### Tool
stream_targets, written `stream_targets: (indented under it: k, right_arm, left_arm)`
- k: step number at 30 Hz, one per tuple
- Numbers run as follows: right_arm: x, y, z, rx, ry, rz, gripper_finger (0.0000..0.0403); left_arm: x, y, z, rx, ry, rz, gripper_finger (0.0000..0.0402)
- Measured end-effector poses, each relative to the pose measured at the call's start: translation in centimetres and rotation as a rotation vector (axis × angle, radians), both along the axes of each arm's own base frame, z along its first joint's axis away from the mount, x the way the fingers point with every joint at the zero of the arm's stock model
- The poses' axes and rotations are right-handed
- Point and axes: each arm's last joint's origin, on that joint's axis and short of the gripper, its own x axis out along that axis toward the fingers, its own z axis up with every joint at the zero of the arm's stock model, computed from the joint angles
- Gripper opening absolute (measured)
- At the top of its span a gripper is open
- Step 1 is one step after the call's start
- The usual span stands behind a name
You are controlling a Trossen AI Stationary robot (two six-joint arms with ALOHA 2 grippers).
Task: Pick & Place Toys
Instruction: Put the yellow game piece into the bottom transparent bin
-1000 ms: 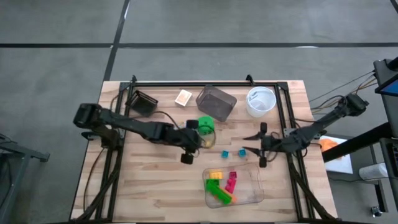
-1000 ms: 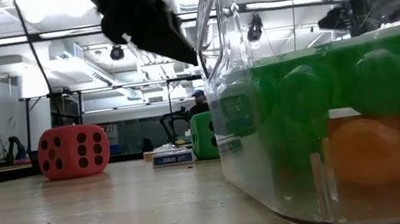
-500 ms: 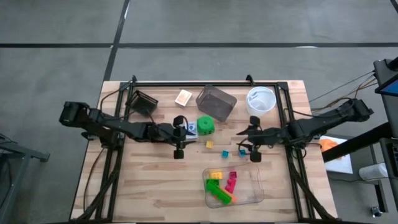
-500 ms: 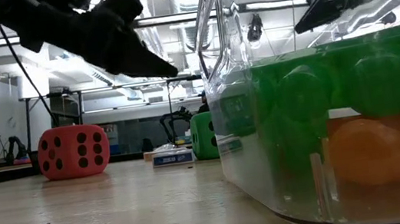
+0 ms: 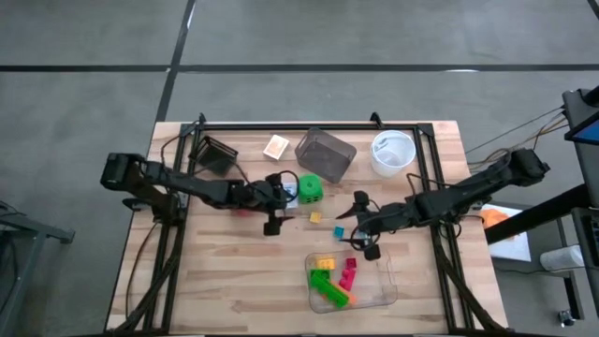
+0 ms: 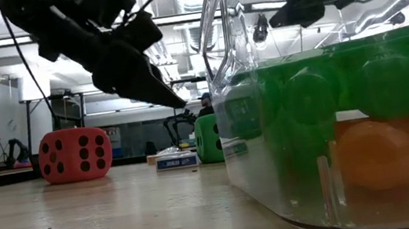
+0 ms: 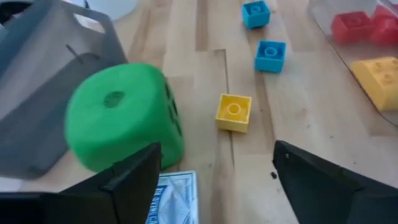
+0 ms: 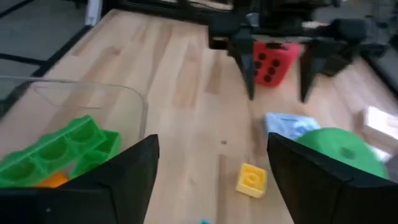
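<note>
- Worktop (image 5: 225,271): both arms reach over its middle.
- Tray (image 5: 379,295): holds green, yellow and pink bricks.
- Green die (image 5: 310,188): beside the card pack (image 7: 174,196).
- Left gripper (image 5: 272,202): wide, empty, near the die.
- Right gripper (image 5: 359,227): wide, empty, by the tray.
- Yellow brick (image 7: 234,112): loose on the worktop.

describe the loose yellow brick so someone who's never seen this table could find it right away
Start at the green die near the middle of the wooden table. Just beside it, toward the clear tray, a single small yellow brick lies flat on the bare wood. It is the only yellow piece outside the tray; the other loose bricks nearby are blue.
</note>
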Motion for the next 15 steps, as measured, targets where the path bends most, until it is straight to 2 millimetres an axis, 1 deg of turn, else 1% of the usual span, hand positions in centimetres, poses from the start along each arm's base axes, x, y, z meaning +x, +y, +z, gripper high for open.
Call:
stream_targets:
  k: [4, 7, 9, 11, 15]
  right_arm:
    - [0.2, 0.5, -0.6, -0.006, 0.017, 0.018, 0.0296]
    - [0.3, 0.9, -0.5, -0.004, -0.005, 0.035, 0.0296]
    - [0.1, 1.2, -0.3, -0.005, -0.04, 0.062, 0.0295]
    - [-0.2, 1.3, -0.1, 0.01, -0.116, 0.09, 0.0295]
    - [-2.1, 1.1, 0.1, 0.049, -0.338, 0.134, 0.0295]
  left_arm:
    - [0.8, 0.0, -1.5, -0.016, 0.008, -0.029, 0.0323]
    - [2.0, -0.1, -2.3, -0.022, 0.041, -0.041, 0.0323]
    - [3.3, -0.1, -2.5, -0.005, 0.055, -0.055, 0.0323]
    - [4.3, -0.1, -3.1, 0.011, 0.102, -0.069, 0.0323]
    - [6.4, -0.1, -3.4, 0.04, 0.162, -0.097, 0.0323]
